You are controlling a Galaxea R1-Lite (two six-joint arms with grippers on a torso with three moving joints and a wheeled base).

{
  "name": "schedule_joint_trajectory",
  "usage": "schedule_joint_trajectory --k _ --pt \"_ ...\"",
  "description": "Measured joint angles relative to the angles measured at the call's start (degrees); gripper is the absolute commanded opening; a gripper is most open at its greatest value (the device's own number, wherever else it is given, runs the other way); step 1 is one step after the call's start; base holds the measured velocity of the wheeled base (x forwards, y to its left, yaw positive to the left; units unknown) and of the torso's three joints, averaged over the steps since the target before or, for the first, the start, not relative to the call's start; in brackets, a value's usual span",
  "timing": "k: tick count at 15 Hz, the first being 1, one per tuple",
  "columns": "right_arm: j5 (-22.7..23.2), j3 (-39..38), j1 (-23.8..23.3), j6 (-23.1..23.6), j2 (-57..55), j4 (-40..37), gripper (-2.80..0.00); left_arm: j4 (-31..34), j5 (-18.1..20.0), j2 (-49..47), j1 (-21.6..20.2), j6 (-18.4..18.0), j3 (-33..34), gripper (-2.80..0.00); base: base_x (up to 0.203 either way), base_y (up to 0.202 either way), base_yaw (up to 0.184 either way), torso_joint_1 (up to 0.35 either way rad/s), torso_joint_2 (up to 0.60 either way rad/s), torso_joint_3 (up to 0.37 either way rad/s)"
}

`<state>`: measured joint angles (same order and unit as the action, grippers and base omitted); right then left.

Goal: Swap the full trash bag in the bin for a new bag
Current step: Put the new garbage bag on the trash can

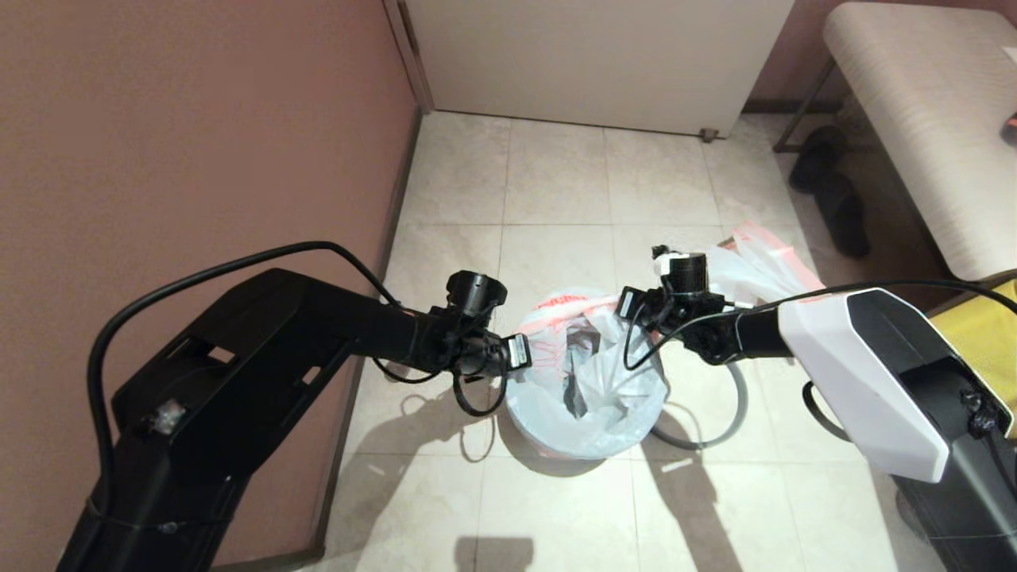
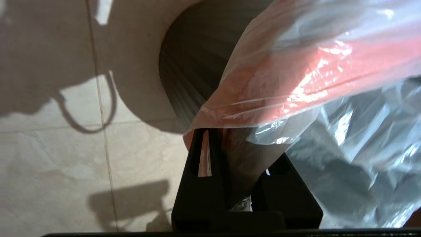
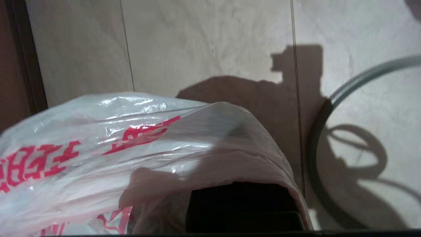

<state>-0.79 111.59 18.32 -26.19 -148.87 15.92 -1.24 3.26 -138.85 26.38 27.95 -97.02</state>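
Translucent white new bag (image 1: pixel 592 373), red print | drapes bin (image 2: pixel 190 65) | left gripper (image 2: pixel 236 171), right gripper (image 3: pixel 243 204) pinch its edges

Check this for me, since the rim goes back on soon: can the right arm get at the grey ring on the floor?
Probably not yet. The grey ring lies uncovered beside the bin, close under that arm, but the right pincer is shut on the new bag and would have to let go first.

Warm dim light, hard arm shadows on floor (image 1: pixel 556 508), plastic glare
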Motion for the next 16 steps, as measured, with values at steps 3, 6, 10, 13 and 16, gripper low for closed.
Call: schedule_joint_trajectory --k 3,6,10,13,16 --pt "6.29 0.01 -0.09 -3.87 1.00 -9.84 -2.80 -1.65 -1.98 -0.57 -0.07 1.61 -0.15 -2.80 0.000 0.000 0.000 0.000 0.00 0.000" --pt "13.54 -0.01 -1.42 -10.19 0.98 -14.18 -2.80 -2.74 -2.36 -0.69 -0.39 2.12 -0.33 -2.80 0.000 0.000 0.000 0.000 0.00 0.000" --pt "26.32 -0.05 -3.83 -15.82 1.00 -18.50 -2.80 -3.27 -2.63 -0.82 -0.50 2.64 -0.40 -2.80 0.000 0.000 0.000 0.000 0.00 0.000" --pt "28.68 -0.10 -4.30 -16.29 1.02 -21.57 -2.80 -3.33 -3.57 -0.90 -0.50 2.72 -0.50 -2.80 0.000 0.000 0.000 0.000 0.00 0.000" --pt "29.29 -0.40 -4.38 -16.20 2.54 -24.70 -2.80 -4.69 -4.63 -1.01 -0.48 3.82 -0.52 -2.80 0.000 0.000 0.000 0.000 0.00 0.000"
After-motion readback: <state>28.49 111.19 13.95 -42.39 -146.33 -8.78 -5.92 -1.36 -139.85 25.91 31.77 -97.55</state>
